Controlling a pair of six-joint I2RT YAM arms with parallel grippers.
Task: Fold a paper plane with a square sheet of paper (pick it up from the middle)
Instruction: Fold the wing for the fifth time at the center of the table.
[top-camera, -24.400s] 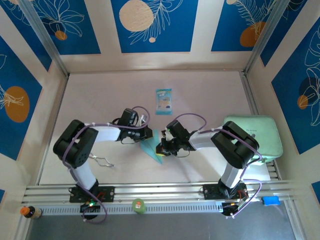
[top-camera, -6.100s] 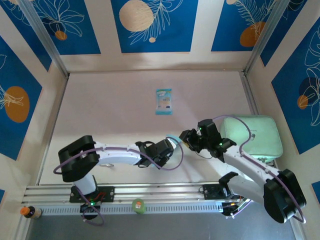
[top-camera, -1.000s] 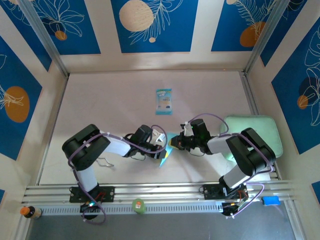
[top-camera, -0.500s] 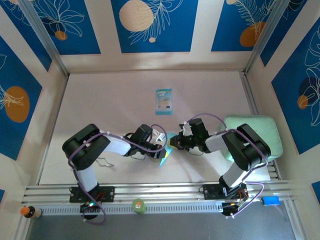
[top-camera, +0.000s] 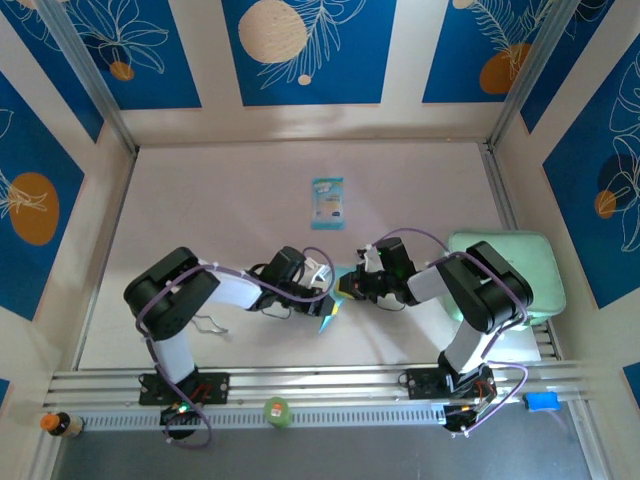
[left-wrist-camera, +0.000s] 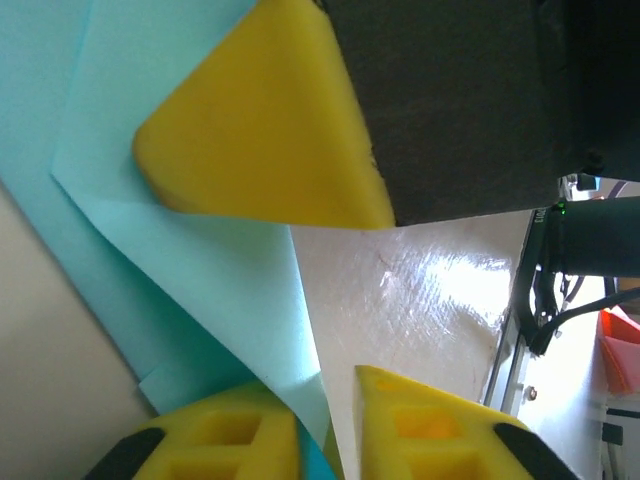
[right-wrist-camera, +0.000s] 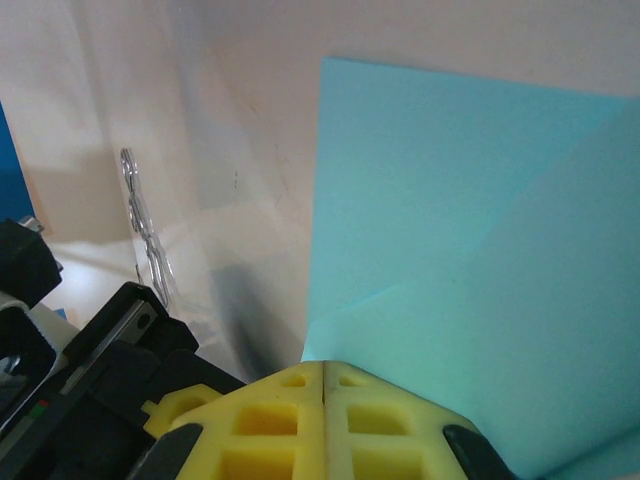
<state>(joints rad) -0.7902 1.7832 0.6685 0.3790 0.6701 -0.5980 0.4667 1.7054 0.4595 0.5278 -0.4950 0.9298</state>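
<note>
- Paper plane (left-wrist-camera: 210, 270), part-folded, lies flat on the bench (left-wrist-camera: 420, 270) under both hands' tips.
- Left hand (left-wrist-camera: 325, 400) has just begun to part, with the paper edge loose in its gap. Likely a release after creasing.
- Right hand (right-wrist-camera: 325, 372) is pressed together, its tip resting on the paper.
- Hands are almost nose to nose, with bare bench on either side of them; packet (top-camera: 327, 203) well apart.

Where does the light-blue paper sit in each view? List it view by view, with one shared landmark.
Top external: the paper lies just below centre.
Left wrist: it covers the left half, creased.
Right wrist: it fills the right side.
Shared landmark: the right gripper, yellow fingers at the paper: top of the left wrist view, bottom of its own.
</note>
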